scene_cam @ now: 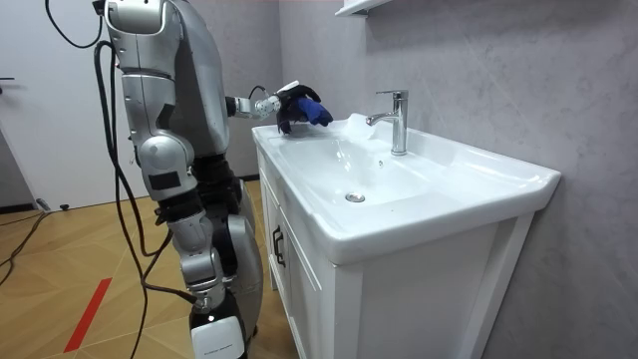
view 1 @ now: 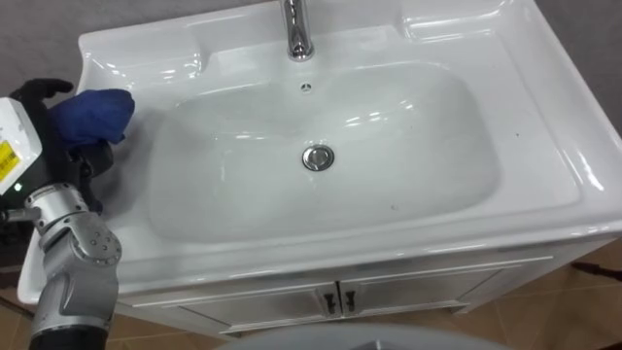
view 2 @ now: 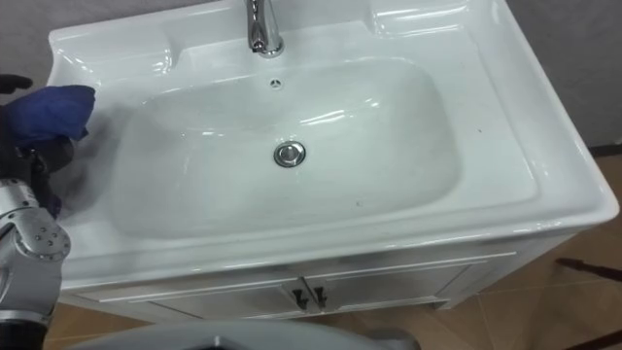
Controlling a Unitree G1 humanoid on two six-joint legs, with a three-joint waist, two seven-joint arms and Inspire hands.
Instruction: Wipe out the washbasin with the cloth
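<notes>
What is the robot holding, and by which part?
A blue cloth, wadded in its left hand; dark fingers curl round the wad's near side, at the basin's left rim.

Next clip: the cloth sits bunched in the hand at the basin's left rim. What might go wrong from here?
1. The blue cloth is balled up in the left hand, so little of it may touch the basin and patches may get missed.
2. A sweep toward the back could knock the hand against the faucet.
</notes>
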